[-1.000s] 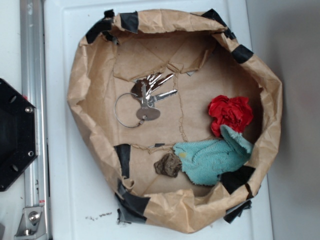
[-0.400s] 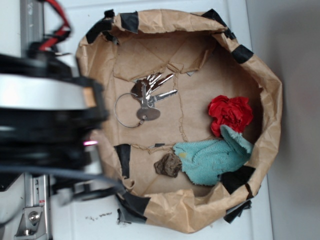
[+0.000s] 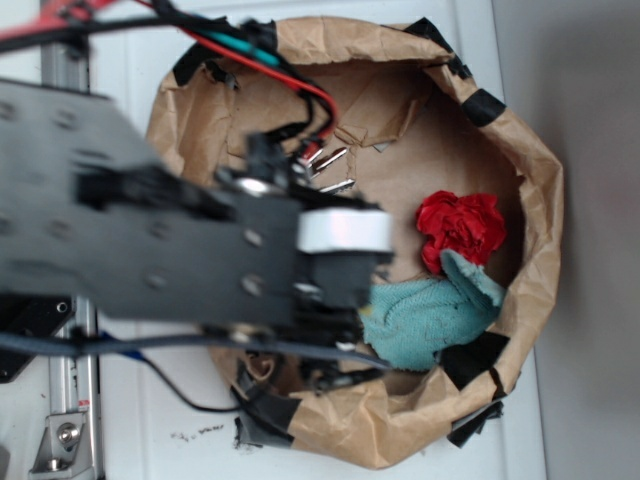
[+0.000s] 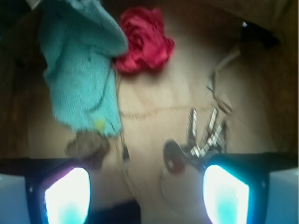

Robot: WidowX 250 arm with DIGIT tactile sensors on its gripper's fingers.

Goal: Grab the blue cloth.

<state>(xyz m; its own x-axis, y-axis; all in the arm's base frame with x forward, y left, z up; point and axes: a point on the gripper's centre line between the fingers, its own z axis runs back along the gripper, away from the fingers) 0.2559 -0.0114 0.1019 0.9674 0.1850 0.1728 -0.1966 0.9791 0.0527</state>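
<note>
Seen from above: a brown paper bag [image 3: 540,200] with rolled rim and black tape patches, lying open on a white surface [image 3: 120,410]. Inside, toward the right wall, the blue cloth [image 3: 430,315], spread and a little crumpled, with one corner lifted up against the red fabric [image 3: 460,225], touching it. Across the left half of the bag, blurred, the black arm with its red and dark cables, covering most of the keys [image 3: 330,170] and reaching just to the left edge of the blue cloth. From the wrist camera: the gripper [image 4: 145,184] above the bag floor, jaws wide apart, nothing between them, the two fingertips [image 4: 65,193] bright and washed out at the lower corners. The blue cloth [image 4: 79,70] in the upper left there, the red fabric [image 4: 142,39] beside it and touching, a small brown lump [image 4: 86,147] just under the cloth's lower edge, the keys [image 4: 201,137] on a ring close to the right fingertip.
</note>
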